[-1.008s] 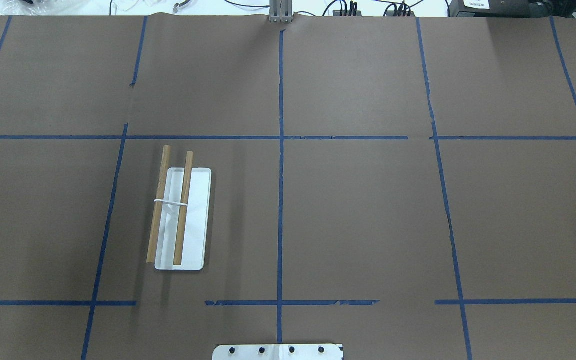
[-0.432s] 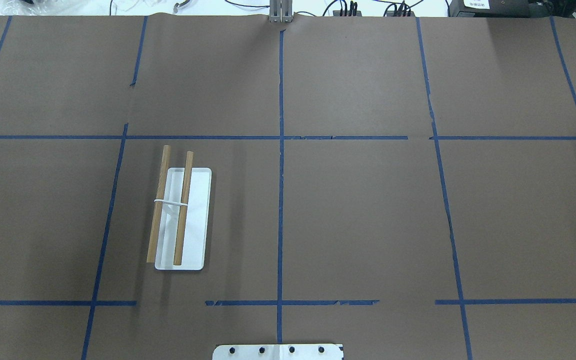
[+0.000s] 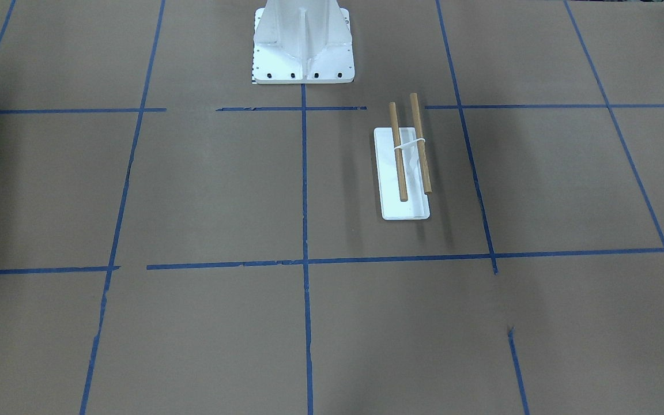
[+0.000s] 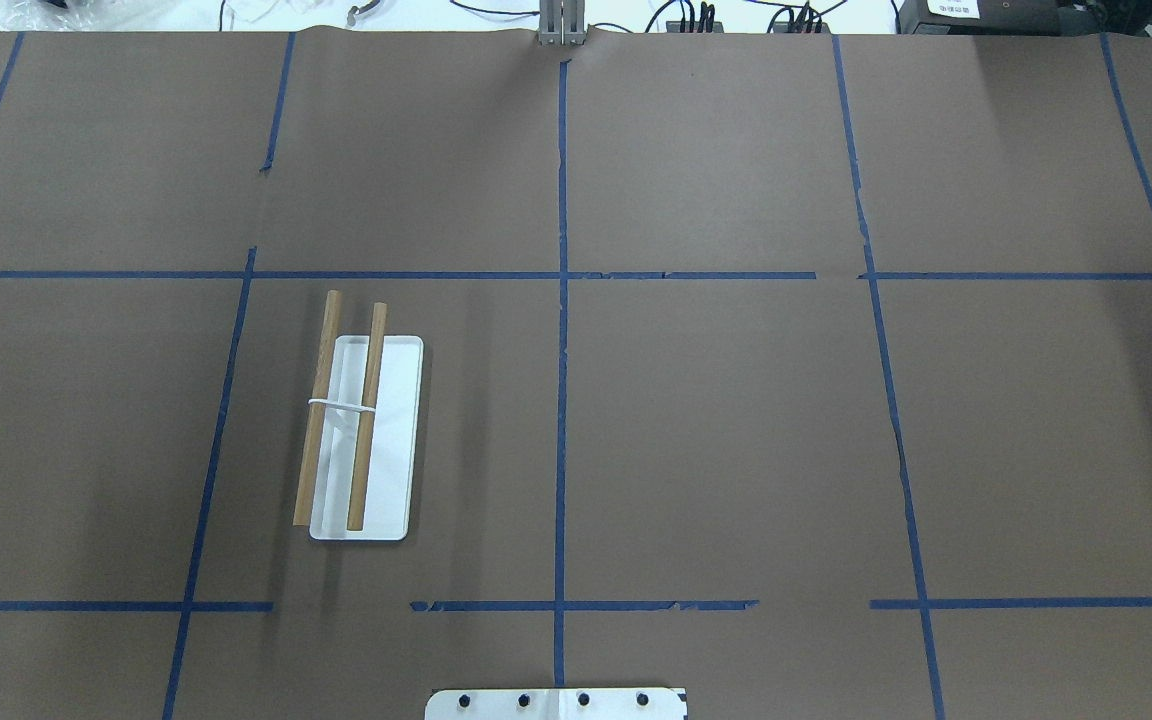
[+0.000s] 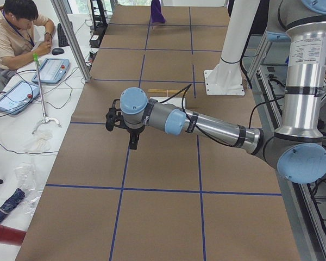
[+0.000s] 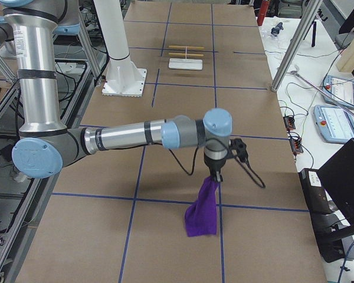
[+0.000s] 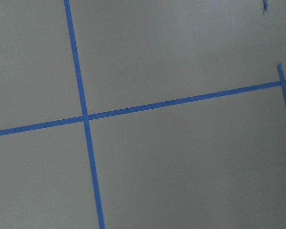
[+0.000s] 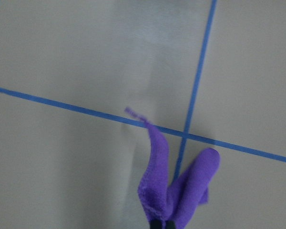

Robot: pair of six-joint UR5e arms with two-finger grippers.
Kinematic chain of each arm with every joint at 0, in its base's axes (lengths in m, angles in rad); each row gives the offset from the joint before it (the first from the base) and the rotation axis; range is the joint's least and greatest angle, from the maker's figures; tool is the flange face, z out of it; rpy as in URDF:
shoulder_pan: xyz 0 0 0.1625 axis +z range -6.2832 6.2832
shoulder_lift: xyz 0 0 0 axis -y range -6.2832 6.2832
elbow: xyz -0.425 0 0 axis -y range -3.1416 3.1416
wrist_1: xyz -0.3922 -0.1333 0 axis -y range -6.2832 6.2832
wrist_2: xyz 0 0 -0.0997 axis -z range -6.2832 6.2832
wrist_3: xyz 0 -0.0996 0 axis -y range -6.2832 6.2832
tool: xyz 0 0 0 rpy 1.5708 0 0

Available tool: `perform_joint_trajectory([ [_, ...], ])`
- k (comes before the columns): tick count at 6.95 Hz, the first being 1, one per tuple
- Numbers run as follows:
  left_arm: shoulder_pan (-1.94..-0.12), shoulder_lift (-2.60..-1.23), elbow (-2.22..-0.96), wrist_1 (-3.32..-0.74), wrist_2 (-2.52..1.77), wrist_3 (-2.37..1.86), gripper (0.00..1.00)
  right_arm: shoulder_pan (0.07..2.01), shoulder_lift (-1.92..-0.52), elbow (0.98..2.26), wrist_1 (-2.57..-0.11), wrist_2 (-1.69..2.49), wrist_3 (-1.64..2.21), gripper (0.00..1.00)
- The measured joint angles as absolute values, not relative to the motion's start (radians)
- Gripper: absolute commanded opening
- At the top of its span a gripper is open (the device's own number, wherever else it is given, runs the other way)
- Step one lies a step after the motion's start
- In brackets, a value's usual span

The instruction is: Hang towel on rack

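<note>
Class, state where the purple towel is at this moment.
In the exterior right view the purple towel hangs from the right gripper, far from the rack; the overhead view shows only its tip at the right edge.

the towel (image 6: pixel 202 212) is fuzzy cloth, the rack (image 4: pixel 363 460) matt wood (glossy white base (image 4: pixel 396 440)).

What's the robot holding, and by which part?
The right gripper holds the purple towel by its bunched upper end; the rest hangs down. Nothing shows in the left gripper.
</note>
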State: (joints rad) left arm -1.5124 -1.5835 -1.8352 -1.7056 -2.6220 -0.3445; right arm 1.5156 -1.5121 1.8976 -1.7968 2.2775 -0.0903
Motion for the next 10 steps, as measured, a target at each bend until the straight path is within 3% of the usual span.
perform_joint_trajectory([
  [1, -1.475, -1.587, -1.841, -1.792, -2.668, -0.472, 1.00, 1.474, -1.464, 2.036, -1.978, 2.302, -0.080, 0.00],
  [3, -1.395, -1.605, -1.849, -2.000, -2.695, -0.717, 1.00, 1.384, -1.321, 2.127, -2.143, 2.433, 0.085, 0.00],
  [7, -1.180, -1.915, -1.832, -2.098, -2.525, -1.129, 1.00, 1.106, -1.030, 2.168, -2.144, 2.476, 0.677, 0.00],
  [10, -0.996, -2.100, -1.784, -2.106, -2.398, -1.396, 1.00, 0.972, -0.972, 2.155, -1.960, 2.465, 0.973, 0.00],
])
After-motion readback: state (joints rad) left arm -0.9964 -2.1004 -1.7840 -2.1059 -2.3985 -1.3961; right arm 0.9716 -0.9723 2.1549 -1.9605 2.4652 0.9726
